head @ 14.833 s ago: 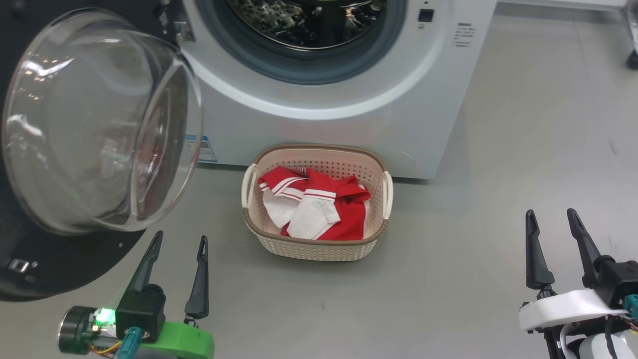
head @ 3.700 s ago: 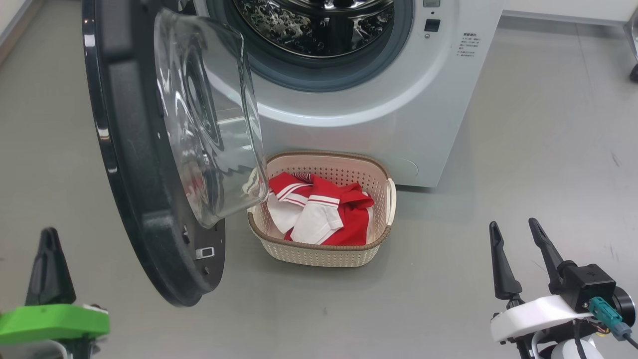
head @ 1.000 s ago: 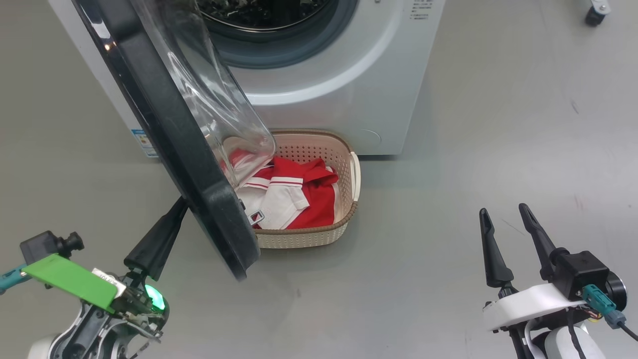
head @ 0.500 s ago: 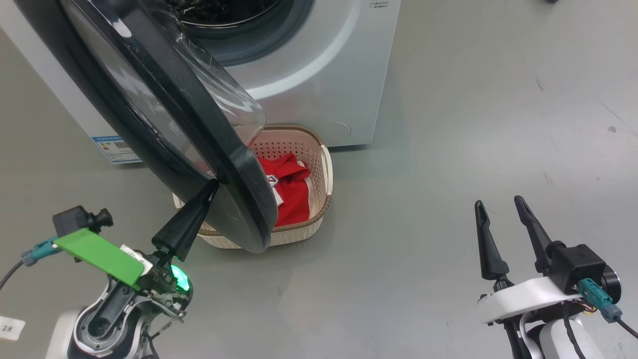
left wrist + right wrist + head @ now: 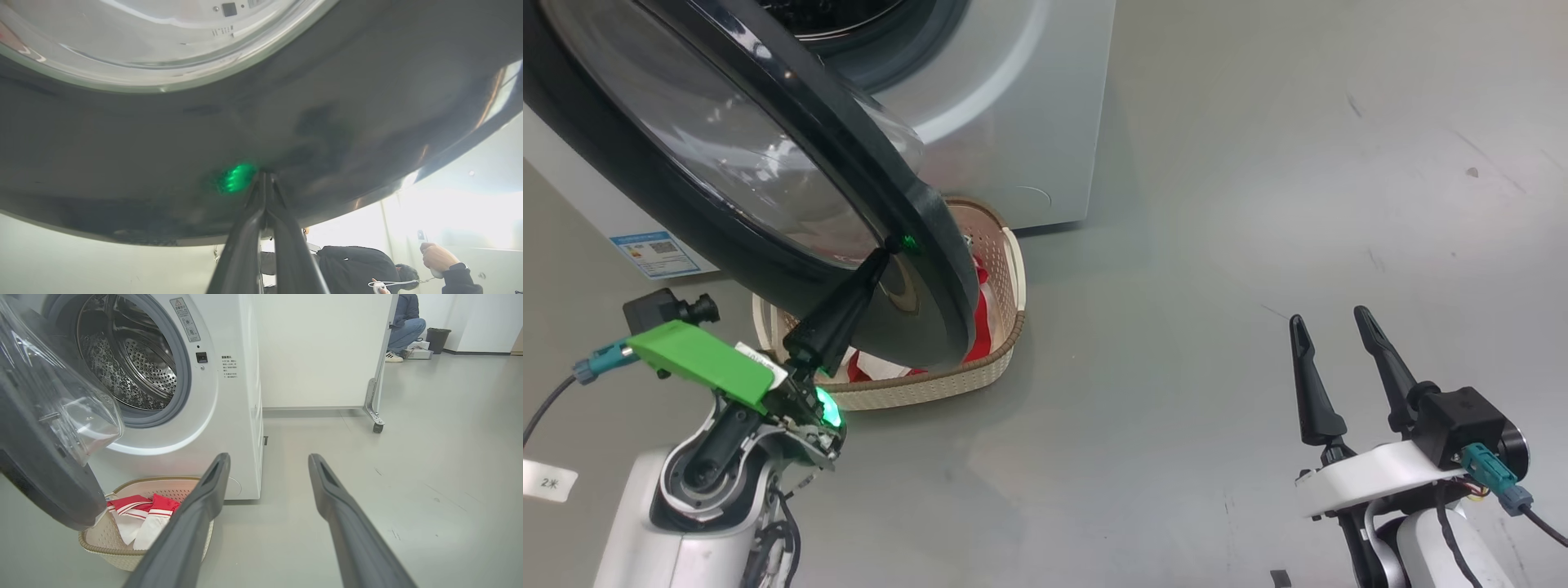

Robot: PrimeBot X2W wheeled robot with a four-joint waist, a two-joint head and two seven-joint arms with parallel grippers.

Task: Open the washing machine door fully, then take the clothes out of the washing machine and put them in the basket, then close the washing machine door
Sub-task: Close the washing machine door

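The washing machine door (image 5: 913, 204), black-rimmed with a clear glass bowl, hangs half open over the basket (image 5: 1006, 328). My left gripper (image 5: 879, 258) is shut, and its tip presses against the door's glossy outer face (image 5: 310, 102); in the left wrist view the left gripper (image 5: 264, 176) meets the rim beside a green glow. The red and white clothes (image 5: 141, 514) lie in the cream basket (image 5: 122, 557), partly hidden by the door (image 5: 41, 473). The white washing machine (image 5: 233, 400) shows its steel drum (image 5: 122, 363). My right gripper (image 5: 1329, 320) stands open and holds nothing, well to the right of the right gripper (image 5: 269, 458) view's basket.
Grey floor (image 5: 1258, 204) stretches to the right of the machine. A white partition on casters (image 5: 376, 424) stands behind it, with a crouching person (image 5: 404, 322) and a black bin (image 5: 437, 339) beyond. Another person (image 5: 351, 267) shows below the door's edge.
The head camera has shifted. The door has swung further toward the machine and now covers more of the basket, with my shut left gripper following against it. The right gripper stays open.
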